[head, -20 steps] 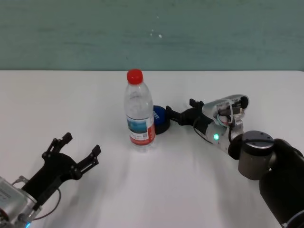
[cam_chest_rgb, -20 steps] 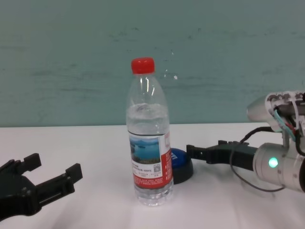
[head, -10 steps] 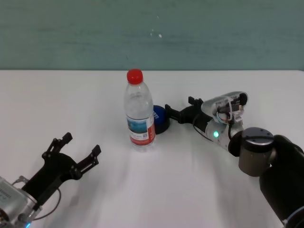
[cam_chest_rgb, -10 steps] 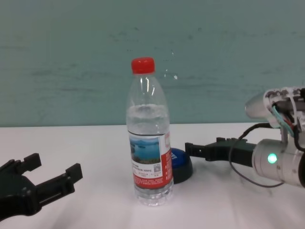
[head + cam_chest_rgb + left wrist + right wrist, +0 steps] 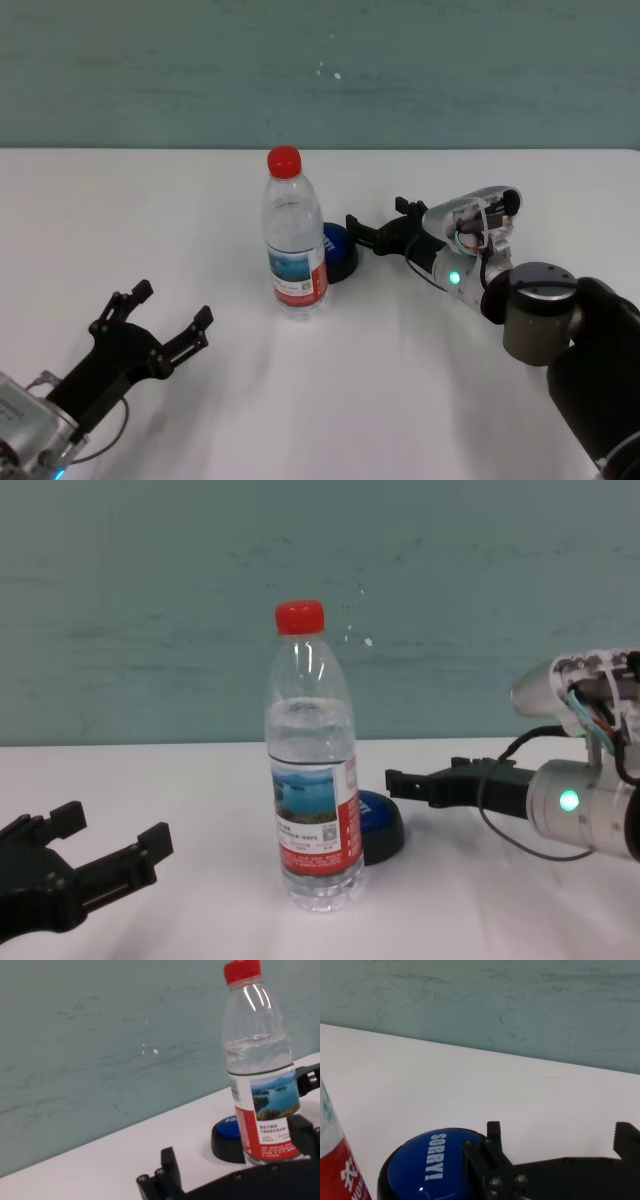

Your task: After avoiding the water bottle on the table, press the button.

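Note:
The water bottle (image 5: 293, 235), clear with a red cap, stands upright mid-table (image 5: 400, 400); it also shows in the chest view (image 5: 312, 770). The blue button (image 5: 341, 250) on its black base sits just behind and right of the bottle, and reads "SORRY!" in the right wrist view (image 5: 430, 1165). My right gripper (image 5: 377, 216) is open and empty. It reaches in from the right, with one fingertip (image 5: 393, 780) just above the button's right edge and clear of the bottle. My left gripper (image 5: 172, 303) is open and empty at the near left.
A teal wall (image 5: 320, 70) rises behind the table's far edge. Bare white tabletop lies left of the bottle and in front of it.
My right gripper has lifted slightly and edged a little left toward the button. The bottle, button and left arm have not moved.

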Motion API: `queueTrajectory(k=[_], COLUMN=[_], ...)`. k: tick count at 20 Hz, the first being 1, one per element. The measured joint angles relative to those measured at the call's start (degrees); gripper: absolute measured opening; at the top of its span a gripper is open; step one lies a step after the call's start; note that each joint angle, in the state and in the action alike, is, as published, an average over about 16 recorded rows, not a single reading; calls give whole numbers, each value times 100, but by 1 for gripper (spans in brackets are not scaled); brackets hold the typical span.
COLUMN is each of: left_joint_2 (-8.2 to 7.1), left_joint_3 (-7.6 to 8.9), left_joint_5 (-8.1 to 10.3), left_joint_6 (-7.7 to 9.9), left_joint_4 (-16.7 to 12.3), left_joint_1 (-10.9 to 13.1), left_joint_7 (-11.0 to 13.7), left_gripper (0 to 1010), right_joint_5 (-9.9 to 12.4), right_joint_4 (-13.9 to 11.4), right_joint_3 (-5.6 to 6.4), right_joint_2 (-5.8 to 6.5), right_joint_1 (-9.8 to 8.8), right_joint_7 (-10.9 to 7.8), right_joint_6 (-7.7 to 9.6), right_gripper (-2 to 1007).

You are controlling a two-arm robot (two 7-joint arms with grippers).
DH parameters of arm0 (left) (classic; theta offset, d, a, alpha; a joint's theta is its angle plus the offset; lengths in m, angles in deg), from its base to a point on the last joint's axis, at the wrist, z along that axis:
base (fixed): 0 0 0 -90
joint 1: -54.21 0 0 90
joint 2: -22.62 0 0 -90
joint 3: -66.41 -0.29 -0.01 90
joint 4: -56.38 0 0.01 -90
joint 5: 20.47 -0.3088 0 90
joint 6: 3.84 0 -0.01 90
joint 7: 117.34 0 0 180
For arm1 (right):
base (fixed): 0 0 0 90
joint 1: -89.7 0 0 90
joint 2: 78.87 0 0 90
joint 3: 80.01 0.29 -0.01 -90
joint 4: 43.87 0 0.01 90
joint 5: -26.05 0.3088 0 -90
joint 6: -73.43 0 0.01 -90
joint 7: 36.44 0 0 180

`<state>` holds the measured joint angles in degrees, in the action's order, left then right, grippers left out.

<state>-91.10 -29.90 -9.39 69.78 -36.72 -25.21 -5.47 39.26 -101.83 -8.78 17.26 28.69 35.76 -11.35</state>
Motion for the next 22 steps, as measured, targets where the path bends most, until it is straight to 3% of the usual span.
queueTrajectory(k=[22], left_joint_2=[0], left_joint_3=[0], left_joint_5=[0], left_joint_6=[0], left_joint_4=[0], left_joint_1=[0], left_joint_7=[0], left_gripper=[1010], right_joint_5=[-101], right_joint_4=[526], right_joint_3=[-165], right_joint_2=[-100], right_joint_1=[382], right_joint_7=[-172], right_joint_6=[62], right_gripper=[1004])
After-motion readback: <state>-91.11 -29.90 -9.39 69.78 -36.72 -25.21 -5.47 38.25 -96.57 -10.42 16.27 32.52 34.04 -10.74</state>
